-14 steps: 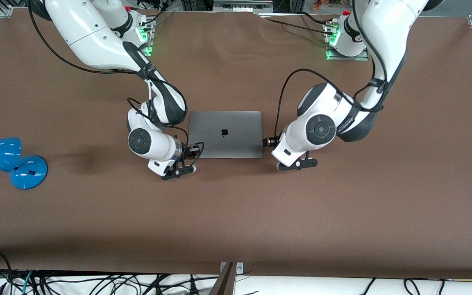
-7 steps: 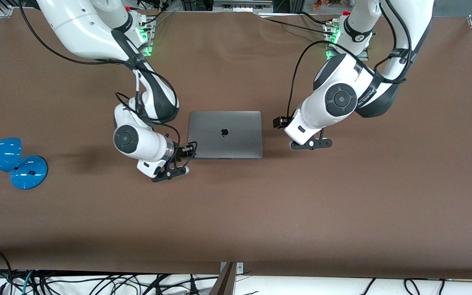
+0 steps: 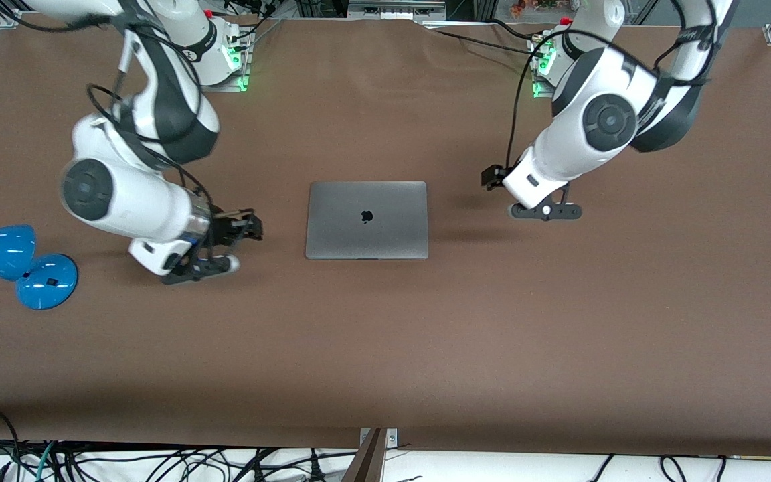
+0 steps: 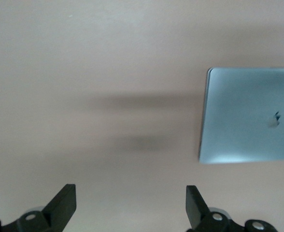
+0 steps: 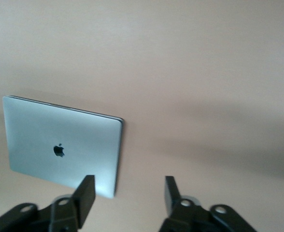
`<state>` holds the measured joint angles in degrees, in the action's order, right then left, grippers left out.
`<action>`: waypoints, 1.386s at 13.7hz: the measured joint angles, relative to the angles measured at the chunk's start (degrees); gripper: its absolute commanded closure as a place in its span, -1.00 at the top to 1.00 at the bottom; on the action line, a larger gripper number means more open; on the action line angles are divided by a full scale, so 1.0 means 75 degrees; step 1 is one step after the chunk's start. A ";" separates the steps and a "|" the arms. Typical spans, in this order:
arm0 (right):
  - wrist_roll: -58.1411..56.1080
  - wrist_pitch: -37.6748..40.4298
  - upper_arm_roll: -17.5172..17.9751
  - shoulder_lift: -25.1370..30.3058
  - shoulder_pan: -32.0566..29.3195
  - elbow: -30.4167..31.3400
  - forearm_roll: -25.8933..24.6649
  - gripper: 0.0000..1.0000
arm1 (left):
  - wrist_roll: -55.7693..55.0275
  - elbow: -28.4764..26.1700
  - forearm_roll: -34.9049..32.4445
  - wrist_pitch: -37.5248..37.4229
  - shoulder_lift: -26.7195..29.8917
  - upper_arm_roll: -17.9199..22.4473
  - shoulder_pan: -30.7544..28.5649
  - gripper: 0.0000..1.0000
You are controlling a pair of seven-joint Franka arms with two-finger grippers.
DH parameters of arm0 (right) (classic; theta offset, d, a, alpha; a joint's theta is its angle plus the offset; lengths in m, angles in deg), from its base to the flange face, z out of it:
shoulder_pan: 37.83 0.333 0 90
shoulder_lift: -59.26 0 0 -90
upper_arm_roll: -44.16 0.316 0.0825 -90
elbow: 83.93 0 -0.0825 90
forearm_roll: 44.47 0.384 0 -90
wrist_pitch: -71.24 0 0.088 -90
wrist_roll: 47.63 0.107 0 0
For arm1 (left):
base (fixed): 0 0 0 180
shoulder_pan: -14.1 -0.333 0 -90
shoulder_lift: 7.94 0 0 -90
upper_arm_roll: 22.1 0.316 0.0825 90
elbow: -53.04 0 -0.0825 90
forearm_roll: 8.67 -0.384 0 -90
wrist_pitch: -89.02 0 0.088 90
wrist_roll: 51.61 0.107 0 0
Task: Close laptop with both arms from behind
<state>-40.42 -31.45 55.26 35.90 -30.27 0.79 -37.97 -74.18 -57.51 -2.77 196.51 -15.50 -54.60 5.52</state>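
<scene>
High front camera looks down across the table (image 3: 385, 348) toward both arm bases. Each wrist camera looks down from above — both share the closed laptop (image 3: 367, 219).

One laptop (image 3: 367, 219), one blue lamp (image 3: 14, 262), two arms (image 3: 131, 201).

A brown table (image 3: 385, 348) fills the frame. A shut laptop (image 3: 367, 219) lies flat at its centre. A blue lamp (image 3: 14, 262) rests at the frame's left edge.

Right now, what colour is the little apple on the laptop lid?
Black, on the grey lid of the closed laptop. The right wrist view shows it best.
</scene>
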 measured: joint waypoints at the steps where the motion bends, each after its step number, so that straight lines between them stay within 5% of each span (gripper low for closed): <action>1: 0.0000 0.0286 -0.0089 0.0167 -0.0079 -0.0106 -0.0132 0.69 | 0.0280 -0.0079 0.0030 -0.0265 0.0325 0.0002 -0.0244 1.00; 3: 0.0000 0.0773 -0.0271 0.0473 -0.0156 -0.0318 -0.0489 0.99 | 0.0839 -0.0117 0.0062 -0.0718 0.0891 0.0014 -0.0749 1.00; 8: 0.0000 0.1241 -0.0398 0.1231 -0.0379 -0.0431 -0.1515 1.00 | 0.1273 -0.0011 0.0016 -0.1466 0.1521 0.0024 -0.1084 1.00; 14: 0.0000 0.1590 -0.1089 0.1659 -0.0461 -0.0431 -0.1420 1.00 | 0.1297 0.1043 -0.0412 -0.1678 0.1580 0.0215 -0.1201 1.00; 16: 0.0000 0.1768 -0.1198 0.1783 -0.0602 -0.0431 -0.1176 1.00 | 0.1509 0.1439 -0.0669 -0.1843 0.1579 0.0762 -0.0866 1.00; 19: 0.0000 0.1997 -0.1220 0.2073 -0.0773 -0.0430 -0.1064 1.00 | 0.1991 0.2023 -0.0806 -0.2325 0.1560 0.2523 0.0617 1.00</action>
<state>-40.42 -16.48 46.10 51.45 -36.07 -2.44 -45.95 -59.25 -42.34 -8.81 179.07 -3.80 -35.68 10.15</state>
